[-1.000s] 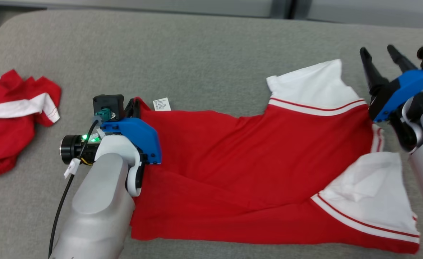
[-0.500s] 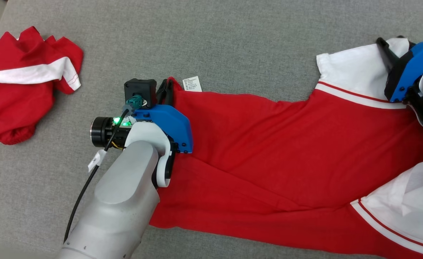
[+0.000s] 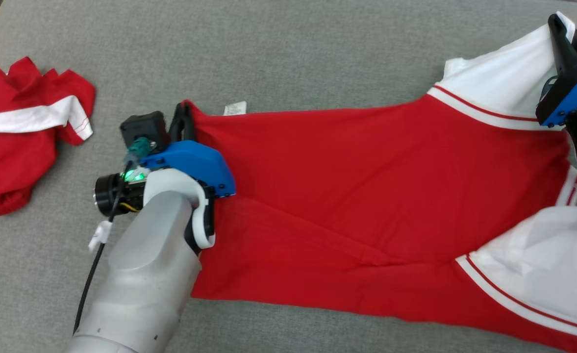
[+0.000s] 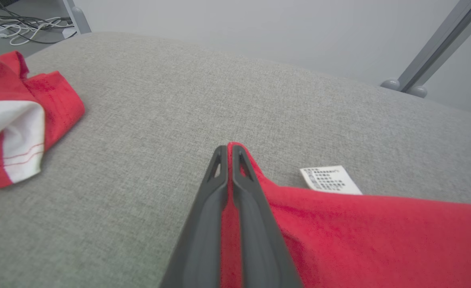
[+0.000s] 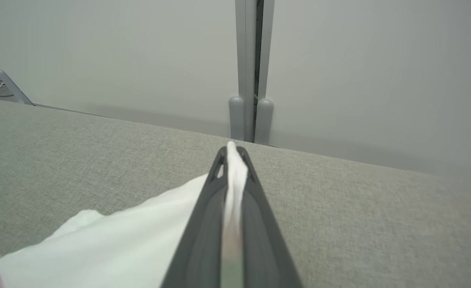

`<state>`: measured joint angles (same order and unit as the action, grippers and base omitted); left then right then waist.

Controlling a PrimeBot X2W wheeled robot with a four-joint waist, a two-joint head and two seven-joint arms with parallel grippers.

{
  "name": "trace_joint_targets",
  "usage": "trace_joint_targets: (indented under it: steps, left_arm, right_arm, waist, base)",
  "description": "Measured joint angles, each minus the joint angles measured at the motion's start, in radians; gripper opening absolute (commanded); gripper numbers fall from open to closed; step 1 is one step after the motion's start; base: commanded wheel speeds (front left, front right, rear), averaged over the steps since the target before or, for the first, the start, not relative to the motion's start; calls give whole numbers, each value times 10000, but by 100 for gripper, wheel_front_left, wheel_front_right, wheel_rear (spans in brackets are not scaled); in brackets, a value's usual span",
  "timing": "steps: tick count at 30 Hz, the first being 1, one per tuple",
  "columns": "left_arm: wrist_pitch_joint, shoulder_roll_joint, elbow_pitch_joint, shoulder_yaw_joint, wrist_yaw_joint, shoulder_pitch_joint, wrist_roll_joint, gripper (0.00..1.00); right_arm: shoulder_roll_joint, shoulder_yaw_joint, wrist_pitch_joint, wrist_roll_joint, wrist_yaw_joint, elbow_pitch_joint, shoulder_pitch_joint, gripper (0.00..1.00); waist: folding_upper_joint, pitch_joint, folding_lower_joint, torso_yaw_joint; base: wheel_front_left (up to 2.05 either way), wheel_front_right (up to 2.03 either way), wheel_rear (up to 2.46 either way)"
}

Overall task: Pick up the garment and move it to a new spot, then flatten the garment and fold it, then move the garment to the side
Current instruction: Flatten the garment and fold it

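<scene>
A red garment [image 3: 366, 196] with white sleeves lies spread across the grey cushion [image 3: 278, 54]. My left gripper [image 3: 184, 110] is shut on its red hem corner at the far left, next to a white care label [image 3: 235, 108]. In the left wrist view the fingers [image 4: 203, 216] clamp the red cloth [image 4: 379, 240]. My right gripper [image 3: 560, 24] is shut on the tip of the far white sleeve [image 3: 504, 78] at the upper right. The right wrist view shows white fabric [image 5: 111, 244] pinched between that gripper's fingers [image 5: 255, 224]. The near white sleeve [image 3: 543, 264] lies rumpled at the lower right.
A second red and white garment [image 3: 18, 132] lies bunched at the cushion's left end, also seen as a crumpled heap [image 4: 15, 120] in the left wrist view. A grey wall with a post [image 5: 251, 68] stands behind the cushion. Cables [image 4: 19, 28] lie on the floor beyond.
My right gripper has gone from open above the cushion to shut on the far white sleeve. The garment's far edge is now pulled taut between both grippers. The head camera has shifted.
</scene>
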<state>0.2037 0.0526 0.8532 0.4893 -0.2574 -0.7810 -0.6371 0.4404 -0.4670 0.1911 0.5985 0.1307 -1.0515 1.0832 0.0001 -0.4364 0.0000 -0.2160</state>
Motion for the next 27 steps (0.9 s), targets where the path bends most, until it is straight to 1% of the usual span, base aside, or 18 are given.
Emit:
trace_joint_targets:
  steps: [5, 9, 11, 16, 20, 24, 25, 27]
  left_arm:
    - [307, 144, 500, -424, 40, 116, -309, 0]
    - [510, 211, 575, -635, 228, 291, -314, 0]
    - [548, 249, 564, -729, 253, 463, -268, 0]
    - [579, 359, 159, -1239, 247, 1351, -52, 0]
    - [579, 403, -150, -1624, 291, 2477, 157, 0]
    - [579, 353, -286, -1850, 384, 3375, 380, 0]
    - [579, 305, -314, -1908, 441, 3728, 426, 0]
    - [581, 226, -313, -1931, 510, 4012, 499, 0]
  right_arm:
    - [-92, 8, 583, 136, 2, -38, -88, 0]
    - [-184, 15, 685, 408, 0, 464, -590, 0]
    - [-190, 176, 690, 548, 0, 1016, -982, 0]
    - [-330, 537, 702, 813, 0, 2194, -2628, 0]
    - [-560, 755, 704, 986, 0, 2890, -3997, 0]
    - [-784, 1001, 704, 1089, 0, 3313, -5218, 0]
    - [-945, 1103, 702, 1133, 0, 3396, -5781, 0]
    - [-1072, 1197, 702, 1122, 0, 3379, -6260, 0]
  waist:
    - [0, 306, 0, 384]
    - [0, 637, 0, 682]
    - [0, 854, 0, 801]
    - [-1, 1588, -1, 1010]
    - [-2, 2194, -3, 1216]
    - [-1, 2671, -3, 1443]
    - [-2, 2844, -4, 1533]
    - [-2, 2962, -3, 1605]
  base:
    - [0, 0, 0]
    - [0, 0, 0]
    - [0, 0, 0]
    - [0, 0, 0]
    - [0, 0, 0]
    - [0, 0, 0]
    - [0, 0, 0]
    - [0, 0, 0]
